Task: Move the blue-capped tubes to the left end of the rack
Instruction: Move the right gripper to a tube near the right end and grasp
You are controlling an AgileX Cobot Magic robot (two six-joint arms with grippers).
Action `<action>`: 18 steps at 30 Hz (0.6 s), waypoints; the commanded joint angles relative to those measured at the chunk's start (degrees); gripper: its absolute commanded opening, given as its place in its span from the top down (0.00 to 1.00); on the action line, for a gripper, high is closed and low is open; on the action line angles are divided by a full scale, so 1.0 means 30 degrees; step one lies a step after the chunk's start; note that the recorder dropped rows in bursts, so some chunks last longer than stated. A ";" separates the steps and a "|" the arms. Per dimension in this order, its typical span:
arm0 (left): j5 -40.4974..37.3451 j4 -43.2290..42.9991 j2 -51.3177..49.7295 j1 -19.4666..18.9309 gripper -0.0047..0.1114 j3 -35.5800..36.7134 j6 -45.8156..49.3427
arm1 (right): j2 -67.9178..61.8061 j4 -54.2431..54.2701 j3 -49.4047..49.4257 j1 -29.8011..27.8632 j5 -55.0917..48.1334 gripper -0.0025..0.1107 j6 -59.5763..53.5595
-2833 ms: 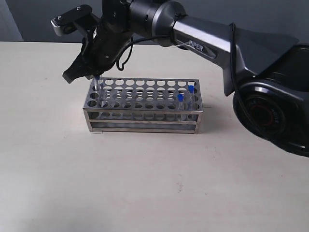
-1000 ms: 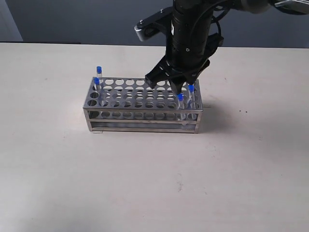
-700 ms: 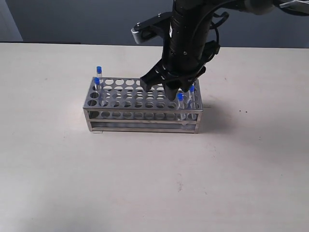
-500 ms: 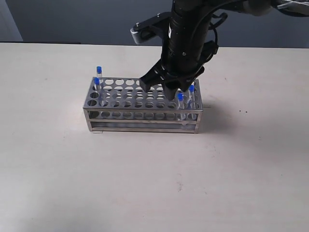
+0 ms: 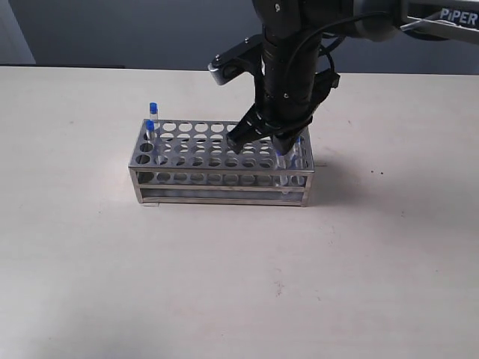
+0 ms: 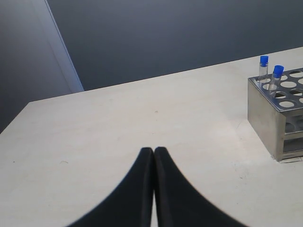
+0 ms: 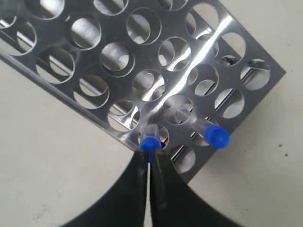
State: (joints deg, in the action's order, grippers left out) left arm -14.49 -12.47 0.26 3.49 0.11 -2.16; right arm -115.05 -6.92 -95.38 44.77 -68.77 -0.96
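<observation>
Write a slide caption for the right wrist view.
Right pincer at the cap of a blue-capped tube in the edge row of the steel rack; a second tube stands beside it.

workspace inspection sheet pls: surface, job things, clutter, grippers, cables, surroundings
surface: pale table, a few tiny dark specks
rack: steel, upright, most holes empty
left tubes: two blue-capped, standing in the rack's left end
third tube: in a right-end hole at the rack's edge, cap just beyond the jaw tips
fourth tube: in a right-end hole beside it, free
clutter: nothing seen
right gripper: above the rack's right end, jaws nearly shut, empty, tips by the third tube's cap
left gripper: jaws shut, empty, over bare table away from the rack
cables: black cable looping beside the right arm
surroundings: dark grey wall behind the table
</observation>
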 commanded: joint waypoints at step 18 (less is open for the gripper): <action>0.0258 -0.0078 -0.0086 0.0058 0.96 -0.0036 -0.0058 | -0.0267 -0.0251 0.0115 -0.0065 0.0913 0.86 0.0176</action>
State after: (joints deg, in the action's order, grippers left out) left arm -14.49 -12.47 0.26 3.49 0.11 -2.16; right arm -115.05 -7.91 -95.38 44.77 -68.41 -0.55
